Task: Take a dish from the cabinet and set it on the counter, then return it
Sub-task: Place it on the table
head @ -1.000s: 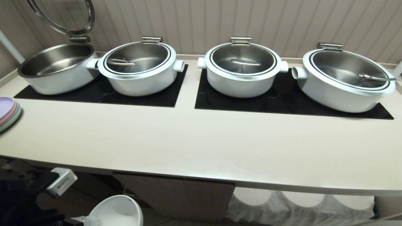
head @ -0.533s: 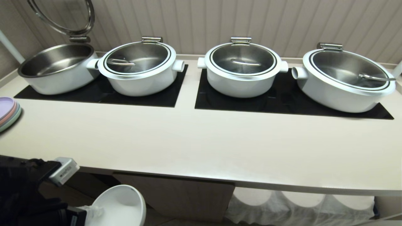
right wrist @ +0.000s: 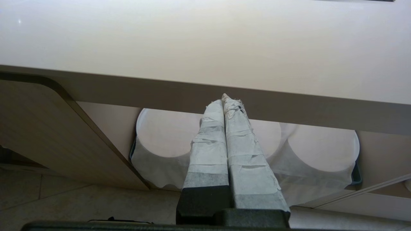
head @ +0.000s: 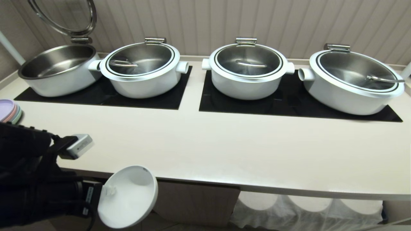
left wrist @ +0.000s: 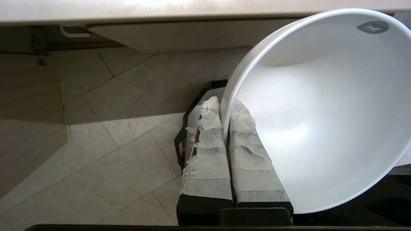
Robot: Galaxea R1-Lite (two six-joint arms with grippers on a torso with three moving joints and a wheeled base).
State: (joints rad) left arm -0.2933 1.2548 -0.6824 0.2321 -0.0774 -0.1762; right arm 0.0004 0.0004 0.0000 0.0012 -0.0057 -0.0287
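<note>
**Plainly, a thin rim grip near the counter edge**

The left gripper [left wrist: 224, 128] pinches the dish [head: 130, 195] by its rim alone, tilted, just below and in front of the counter [head: 205, 154]. It could clip the edge and twist out of the taped fingers [left wrist: 247, 150] (a slippery hold, I judge). The right gripper [right wrist: 224, 106] sits pressed together, empty.

Four white pots [head: 247, 72] stood on the worktop [head: 205, 150]: three lidded, one open. Two black panels [head: 289, 102] lay under them. One bowl [head: 128, 197] hung below the worktop's edge.
</note>
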